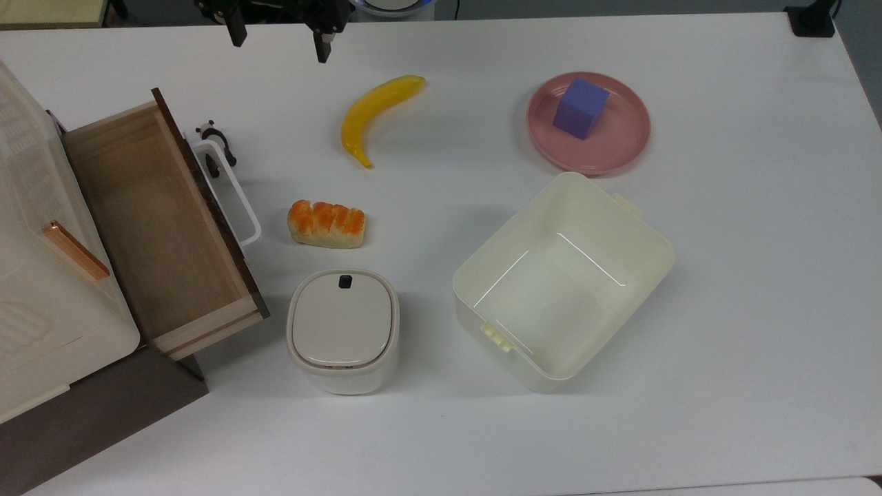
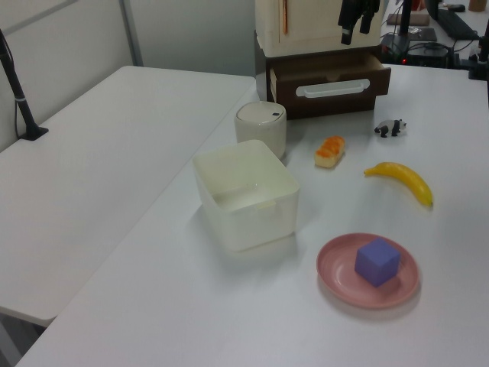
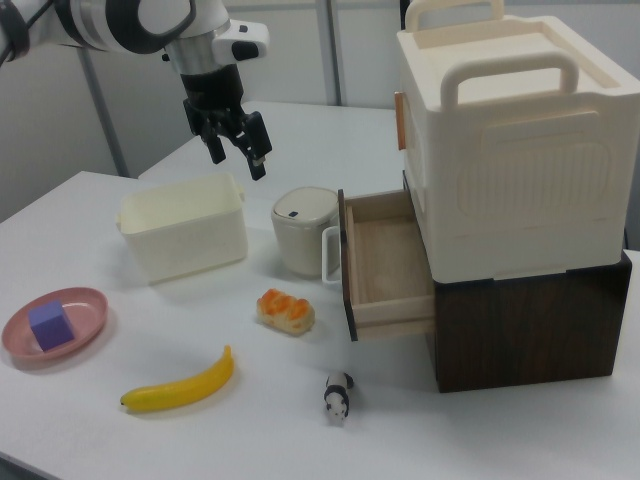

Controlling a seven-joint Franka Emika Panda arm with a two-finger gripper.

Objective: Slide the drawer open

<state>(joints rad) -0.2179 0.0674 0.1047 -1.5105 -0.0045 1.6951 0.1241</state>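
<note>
the drawer (image 1: 162,227) stands pulled out of the dark cabinet at the top view's left, its plywood interior exposed and its white bar handle (image 1: 227,193) facing the bread loaf (image 1: 326,224). the gripper (image 3: 232,146) hangs in the air well apart from the handle, fingers spread and holding nothing. a toy panda (image 3: 338,397) lies near the drawer front.

Dark brown drawer (image 1: 165,227), yellow banana (image 1: 372,114), purple cube (image 1: 581,108), pink plate (image 1: 620,148).
</note>
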